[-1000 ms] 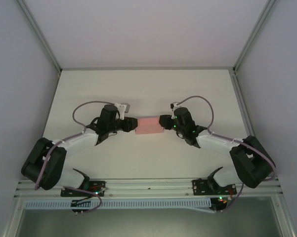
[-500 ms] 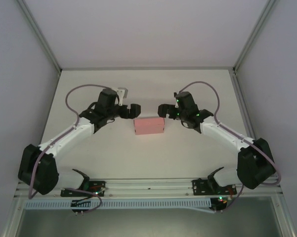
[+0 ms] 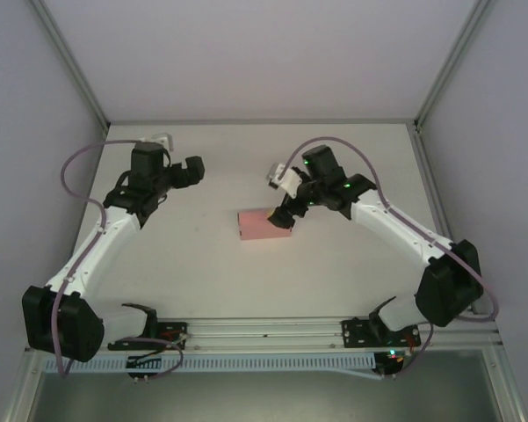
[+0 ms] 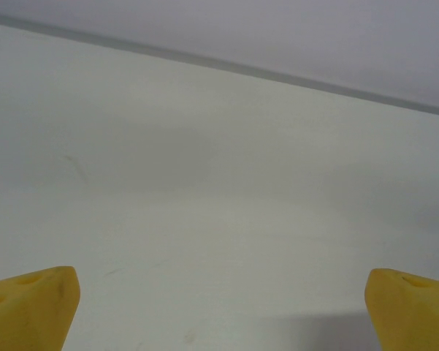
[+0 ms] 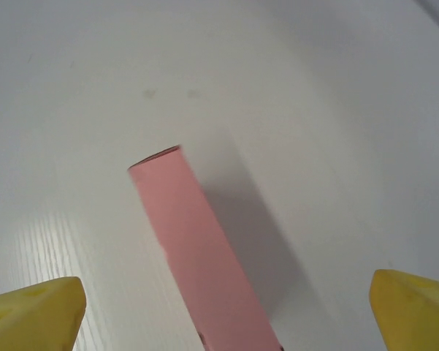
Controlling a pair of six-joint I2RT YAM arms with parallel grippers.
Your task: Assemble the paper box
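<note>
The paper box point(image 3: 262, 225) lies flat near the middle of the table point(image 3: 246, 154). In the right wrist view it looks like a closed rectangular shape, so I judge the folding done and the step in hand the right gripper's move in to grip the box. The right gripper point(image 3: 282, 216) hangs over the box's 3 o'clock end, jaws spread wide and holding nothing, and should move in squarely over the box before closing on it, lest a fingertip catch the thin card. The left gripper point(image 3: 191, 169), well apart toward 10 o'clock, is likewise wide open and empty, and should only avoid sweeping low.
</note>
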